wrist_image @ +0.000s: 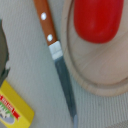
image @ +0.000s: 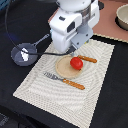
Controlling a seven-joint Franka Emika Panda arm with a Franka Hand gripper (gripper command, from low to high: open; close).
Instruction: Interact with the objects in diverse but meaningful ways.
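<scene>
Robot arm low over a woven beige placemat [image: 60,90], gripper unseen; whether clenched or released, I cannot tell.
Dark grey long-handled frying pan [image: 25,52] off the placemat's left edge: stiff, take its handle; glossy red tomato [image: 76,63] on the round beige plate [image: 64,70] mid-mat: light, slippery, pinch across its middle; flat yellow packet [wrist_image: 12,107] beside the wooden-handled knife [wrist_image: 56,55]: thin, grip an edge.

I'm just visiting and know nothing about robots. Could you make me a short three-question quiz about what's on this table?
1. True or false: the red tomato lies on the round beige plate.
2. Which utensil lies nearest the exterior view's bottom edge: A fork, B knife, C frying pan?
3. Fill in: in the wrist view, the flat packet is coloured ____.

Key: 1 true; 2 A; 3 yellow.
</scene>
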